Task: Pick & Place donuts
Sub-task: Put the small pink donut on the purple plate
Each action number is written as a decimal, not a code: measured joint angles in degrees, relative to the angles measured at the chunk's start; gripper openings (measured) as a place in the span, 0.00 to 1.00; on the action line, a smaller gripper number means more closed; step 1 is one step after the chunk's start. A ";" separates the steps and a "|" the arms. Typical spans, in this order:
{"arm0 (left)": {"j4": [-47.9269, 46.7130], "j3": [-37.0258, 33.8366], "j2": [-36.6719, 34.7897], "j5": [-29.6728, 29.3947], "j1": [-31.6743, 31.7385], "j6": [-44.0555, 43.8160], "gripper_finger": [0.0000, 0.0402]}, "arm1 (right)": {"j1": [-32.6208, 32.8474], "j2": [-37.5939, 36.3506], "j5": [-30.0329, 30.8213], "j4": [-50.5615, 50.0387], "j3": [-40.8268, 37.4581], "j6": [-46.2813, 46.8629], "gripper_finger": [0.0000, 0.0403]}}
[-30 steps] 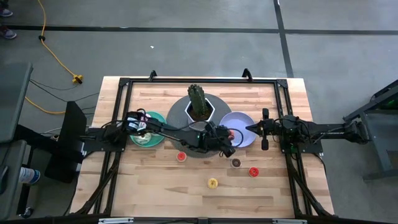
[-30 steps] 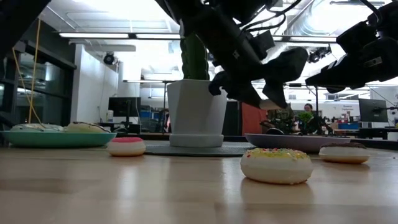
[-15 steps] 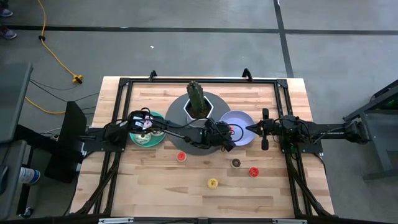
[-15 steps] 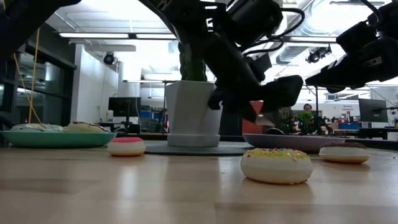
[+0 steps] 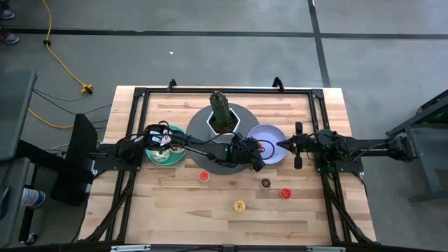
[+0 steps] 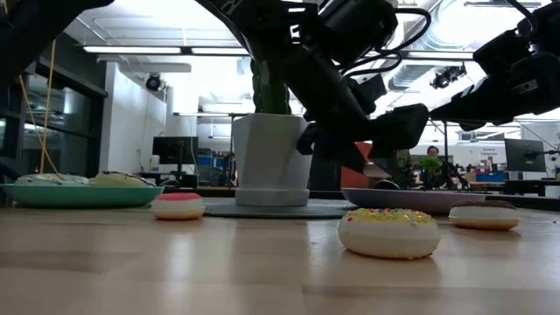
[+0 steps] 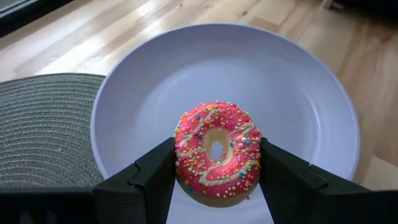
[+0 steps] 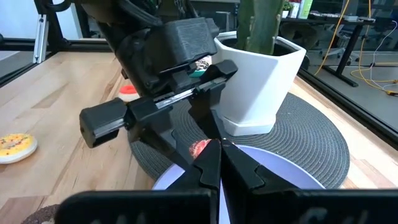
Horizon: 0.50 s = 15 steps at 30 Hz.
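A: From above, where is the left gripper sitting?

B: It is reaching across the round grey mat to the near edge of the lavender plate. The right gripper is waiting at the plate's far side, its fingers pressed together and holding nothing. Four small donuts are lying on the table in front: a red donut, a brown donut, another red one and a yellow donut. The teal plate is sitting on the left.

A: And from table height?

B: The left gripper is hanging above the lavender plate's rim, in front of the white pot.

A: The left wrist view?

B: Its fingers are clamping a pink sprinkled donut by its sides, over the plate's bare middle. I cannot tell whether the donut is touching the plate.

A: The right wrist view?

B: It is showing the left gripper over the plate, with a glimpse of pink between the fingers.

A: What could go wrong?

B: I judge that letting go while still raised could let the ring bounce or roll towards the rim. The two grippers are also close together, so a wide withdrawal might clip the right one.
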 joint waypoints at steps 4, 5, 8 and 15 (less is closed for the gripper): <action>0.01 0.00 0.00 0.81 0.00 0.80 0.50 | -0.01 0.00 0.00 0.00 -0.01 0.00 0.00; 0.00 0.00 -0.02 0.79 0.00 0.80 0.50 | -0.01 0.00 0.00 0.00 -0.01 0.00 0.00; 0.00 0.00 -0.01 0.78 0.00 0.80 0.50 | 0.00 0.00 0.00 0.00 0.00 0.00 0.00; 0.00 0.00 -0.02 1.12 -0.02 0.79 0.50 | -0.02 0.00 0.00 0.00 -0.02 0.00 0.00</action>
